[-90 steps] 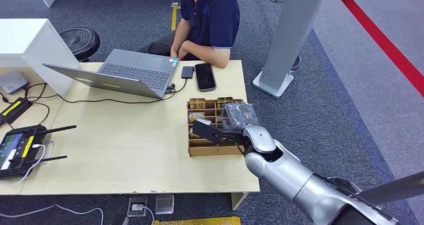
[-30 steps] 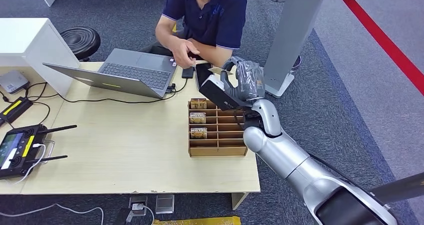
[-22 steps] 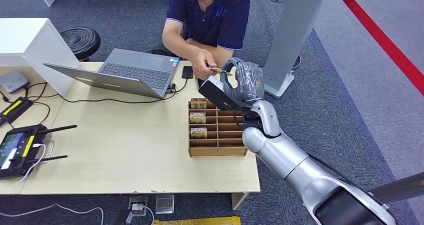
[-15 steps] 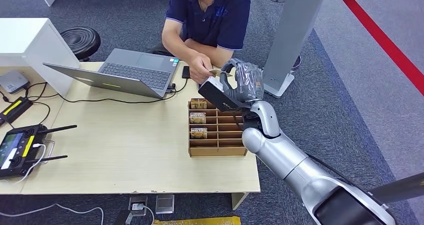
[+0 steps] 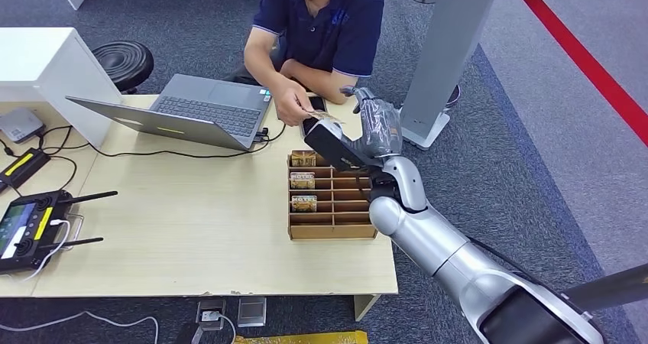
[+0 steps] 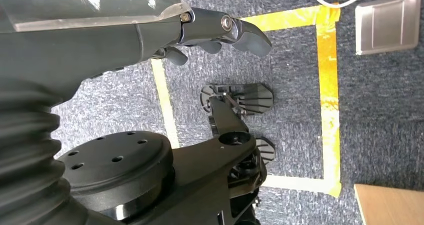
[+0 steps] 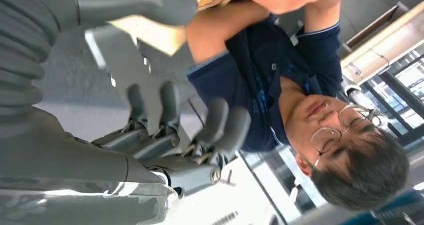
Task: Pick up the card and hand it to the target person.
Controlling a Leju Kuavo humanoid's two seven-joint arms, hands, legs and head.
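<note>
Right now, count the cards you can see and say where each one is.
4: three cards stand in the left column of the wooden tray; one card is in the person's hand. The robot hand may hide more.

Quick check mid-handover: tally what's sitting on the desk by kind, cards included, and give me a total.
Cards in the wooden organizer: 3
Card in the person's hand: 1
Laptops: 1
Handheld controllers with antennas: 1
Phones: 1, mostly hidden behind the person's hand
Boxes at the left: 2
Total: at least 9, not counting the organizer
</note>
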